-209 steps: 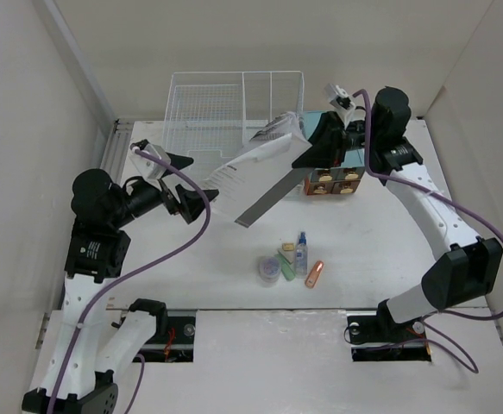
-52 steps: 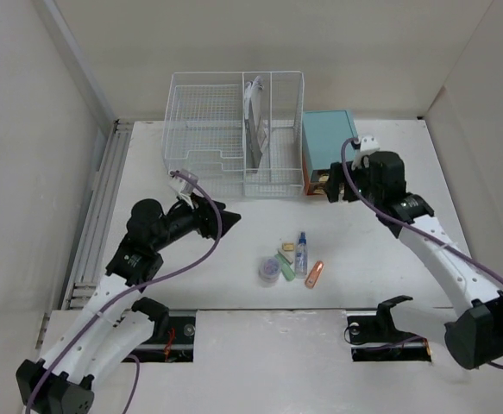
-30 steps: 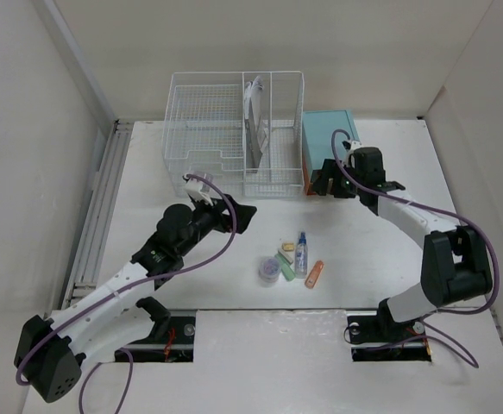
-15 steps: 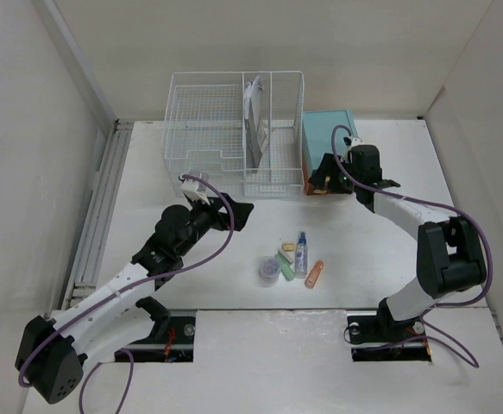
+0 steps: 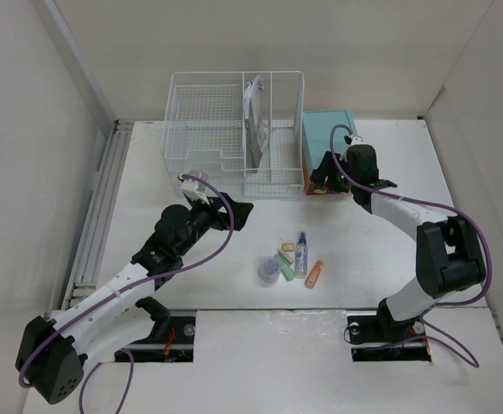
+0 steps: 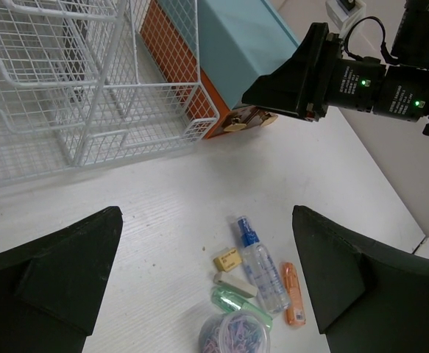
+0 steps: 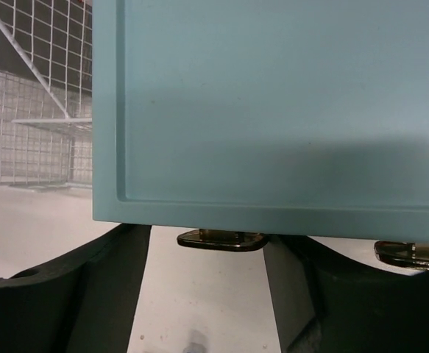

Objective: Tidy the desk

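The white desk (image 5: 380, 259) holds a cluster of small items at its middle: a clear spray bottle (image 5: 301, 254), an orange highlighter (image 5: 314, 274), a yellow eraser (image 5: 288, 247), a green item (image 5: 285, 257) and a tub of paper clips (image 5: 269, 271). My left gripper (image 5: 234, 213) hangs open and empty just left of and above them; its view shows the bottle (image 6: 262, 265) and the tub (image 6: 235, 334) between its fingers. My right gripper (image 5: 322, 179) is open at the front of the teal drawer cabinet (image 5: 329, 138). Its fingers (image 7: 89, 294) stand either side of a dark drawer handle (image 7: 221, 240).
A white wire basket organizer (image 5: 225, 129) stands at the back, left of the cabinet, with a booklet (image 5: 255, 121) upright in a slot. A metal rail (image 5: 100, 198) runs along the desk's left edge. Light walls close in on the sides.
The booklet went from my right gripper into the basket. My left arm swung in toward the middle. My right gripper dropped to the cabinet's front; both arms nearly still for the last half second.
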Robot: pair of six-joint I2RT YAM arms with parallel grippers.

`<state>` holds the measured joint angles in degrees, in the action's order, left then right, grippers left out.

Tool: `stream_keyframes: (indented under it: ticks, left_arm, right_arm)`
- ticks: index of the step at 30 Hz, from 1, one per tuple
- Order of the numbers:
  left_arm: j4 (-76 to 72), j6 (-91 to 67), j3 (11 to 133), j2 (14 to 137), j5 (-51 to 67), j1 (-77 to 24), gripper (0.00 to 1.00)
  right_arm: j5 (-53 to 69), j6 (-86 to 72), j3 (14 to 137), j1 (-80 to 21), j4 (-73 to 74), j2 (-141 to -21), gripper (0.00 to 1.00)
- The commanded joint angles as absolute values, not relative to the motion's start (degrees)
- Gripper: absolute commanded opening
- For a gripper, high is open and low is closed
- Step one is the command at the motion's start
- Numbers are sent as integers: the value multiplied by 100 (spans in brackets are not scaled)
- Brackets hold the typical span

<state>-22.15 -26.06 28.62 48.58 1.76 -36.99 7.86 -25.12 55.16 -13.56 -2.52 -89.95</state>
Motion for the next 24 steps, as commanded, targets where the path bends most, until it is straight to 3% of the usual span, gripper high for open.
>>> stream_keyframes:
  ticks: [1,9,13,24]
  left_arm:
    - [-2558,-2663,2883,4799,246,-3683,100]
    - [-2558,-2663,2883,4746,299,-3683,100]
    - [-2558,-2663,2883,4693,352,-3683,100]
    - [-2558,-2716,2777,4509,404,-3683,100]
  right_arm:
    - [264,-2602,5669,-1415,-826,-9009,65]
    - [53,-2496,5493,-1415,-826,-8754,54]
    - [0,-2382,5379,-1415,-826,-8587,41]
    - [342,-2145,4896,-1415,-547,-7964,37]
